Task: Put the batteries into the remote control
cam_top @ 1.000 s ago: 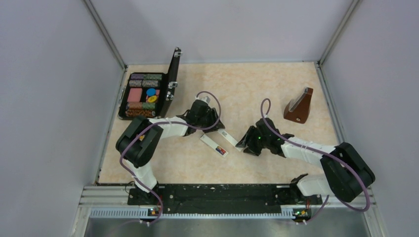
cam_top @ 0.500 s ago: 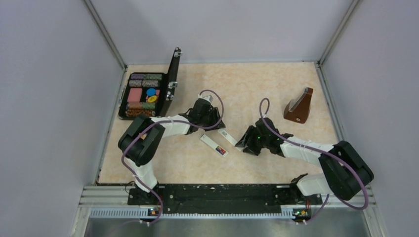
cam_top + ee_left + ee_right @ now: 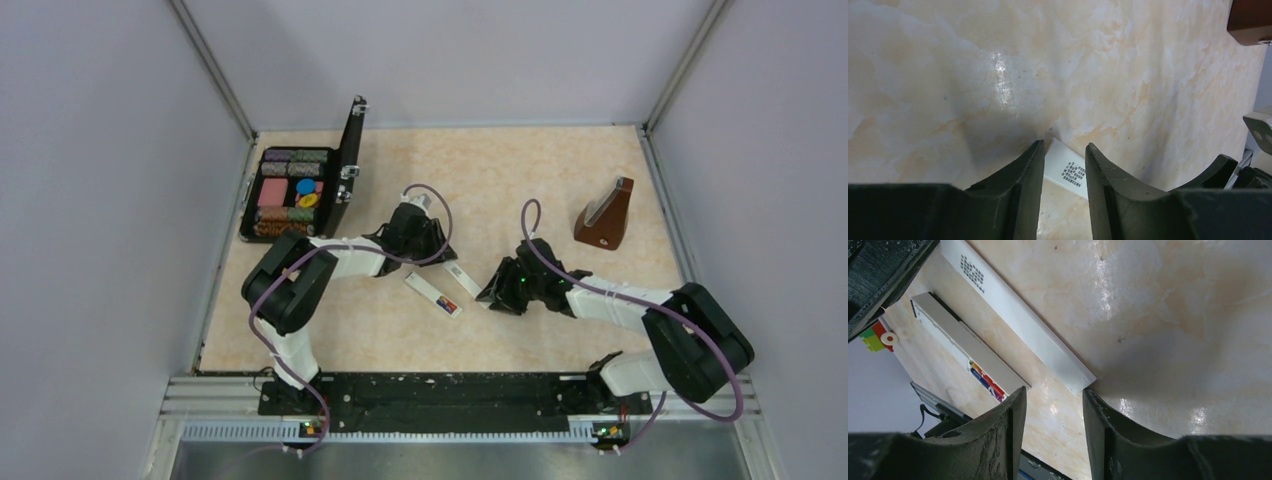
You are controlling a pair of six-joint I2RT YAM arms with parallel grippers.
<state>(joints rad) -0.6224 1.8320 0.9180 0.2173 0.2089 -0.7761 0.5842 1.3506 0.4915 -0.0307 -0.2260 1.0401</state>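
1. We see the remote control (image 3: pixel 430 290) flat on the tabletop (image 3: pixel 500 180), mid-front, between the two arms. Its compartment faces up.
2. The batteries (image 3: pixel 447 304) sit in the remote's near end, showing as red and purple bands in the right wrist view (image 3: pixel 988 383).
3. A white strip (image 3: pixel 462 278) with a printed label lies just beside the remote, apart from it.
4. The left claw (image 3: pixel 1063 150) is at a narrow gap with the strip's far end (image 3: pixel 1068 170) in it. We cannot tell whether it is pinching.
5. The right claw (image 3: pixel 1053 395) is narrowly parted and empty, with the strip's near corner just ahead of the gap.
6. A metronome (image 3: pixel 605 215) stands well apart on the right.
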